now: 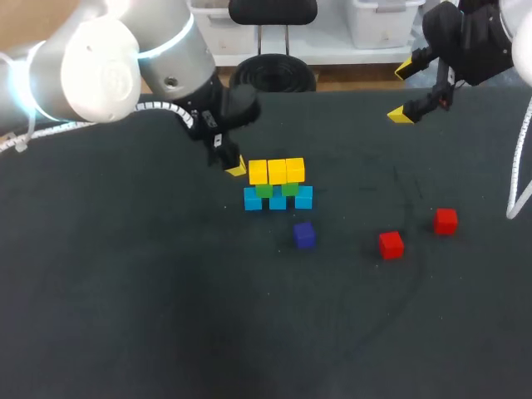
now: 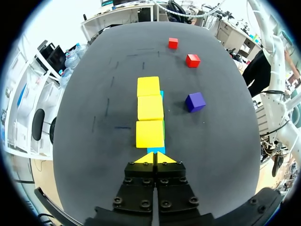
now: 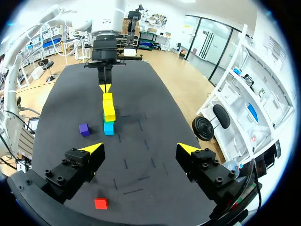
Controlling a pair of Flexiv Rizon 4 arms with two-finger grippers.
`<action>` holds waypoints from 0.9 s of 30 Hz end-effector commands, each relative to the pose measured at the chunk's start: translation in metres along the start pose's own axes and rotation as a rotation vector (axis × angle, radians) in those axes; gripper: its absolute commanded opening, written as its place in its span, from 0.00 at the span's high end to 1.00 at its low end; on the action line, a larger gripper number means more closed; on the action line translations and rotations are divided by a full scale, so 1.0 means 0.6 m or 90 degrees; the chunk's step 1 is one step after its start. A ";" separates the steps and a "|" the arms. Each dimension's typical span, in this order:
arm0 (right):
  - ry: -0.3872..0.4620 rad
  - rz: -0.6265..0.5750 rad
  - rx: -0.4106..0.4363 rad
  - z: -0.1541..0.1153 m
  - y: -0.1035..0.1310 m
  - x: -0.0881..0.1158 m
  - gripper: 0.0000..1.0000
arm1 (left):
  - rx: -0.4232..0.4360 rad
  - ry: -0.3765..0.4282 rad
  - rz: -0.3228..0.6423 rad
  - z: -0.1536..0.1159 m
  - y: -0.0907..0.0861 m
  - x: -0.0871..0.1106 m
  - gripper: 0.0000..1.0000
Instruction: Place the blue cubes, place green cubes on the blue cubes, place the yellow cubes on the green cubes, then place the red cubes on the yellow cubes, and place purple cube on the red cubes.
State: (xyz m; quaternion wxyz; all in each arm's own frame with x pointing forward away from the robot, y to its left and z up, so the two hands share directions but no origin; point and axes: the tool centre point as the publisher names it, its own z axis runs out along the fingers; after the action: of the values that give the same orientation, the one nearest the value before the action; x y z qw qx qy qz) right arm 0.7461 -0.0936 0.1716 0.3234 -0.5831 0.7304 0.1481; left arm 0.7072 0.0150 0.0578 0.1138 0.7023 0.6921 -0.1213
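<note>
Three yellow cubes (image 1: 277, 171) sit in a row on two green cubes (image 1: 264, 190), which rest on three blue cubes (image 1: 252, 199). My left gripper (image 1: 235, 169) is shut and empty, right at the stack's left end. In the left wrist view, its tips (image 2: 155, 158) meet just short of the nearest yellow cube (image 2: 150, 133). The purple cube (image 1: 304, 235) lies in front of the stack. Two red cubes (image 1: 391, 244) (image 1: 445, 221) lie to the right. My right gripper (image 1: 405, 91) hangs wide open and empty above the far right of the table; in its own wrist view, one red cube (image 3: 100, 203) lies below its fingers.
The dark table (image 1: 125, 291) has bare cloth in front of the cubes and to their left. From the right wrist view the stack (image 3: 109, 113) and the purple cube (image 3: 84, 129) lie ahead, with my left gripper (image 3: 104, 88) beyond them.
</note>
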 end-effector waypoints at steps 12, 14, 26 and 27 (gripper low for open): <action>-0.001 -0.001 -0.002 0.002 -0.002 0.000 0.00 | 0.005 0.000 0.002 0.002 0.010 -0.001 1.00; -0.001 -0.001 -0.002 0.002 -0.002 0.000 0.00 | 0.006 -0.001 0.001 0.003 0.010 -0.001 1.00; -0.001 -0.001 -0.002 0.002 -0.002 0.000 0.00 | 0.009 -0.004 0.004 0.006 0.011 -0.006 1.00; -0.001 -0.001 -0.002 0.002 -0.002 0.000 0.00 | 0.009 -0.004 0.004 0.006 0.011 -0.006 1.00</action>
State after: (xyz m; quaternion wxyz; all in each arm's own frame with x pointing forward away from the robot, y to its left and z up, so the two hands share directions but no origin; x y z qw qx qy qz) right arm 0.7461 -0.0936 0.1716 0.3234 -0.5830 0.7304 0.1481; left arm 0.7105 0.0109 0.0555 0.1142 0.7041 0.6893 -0.1267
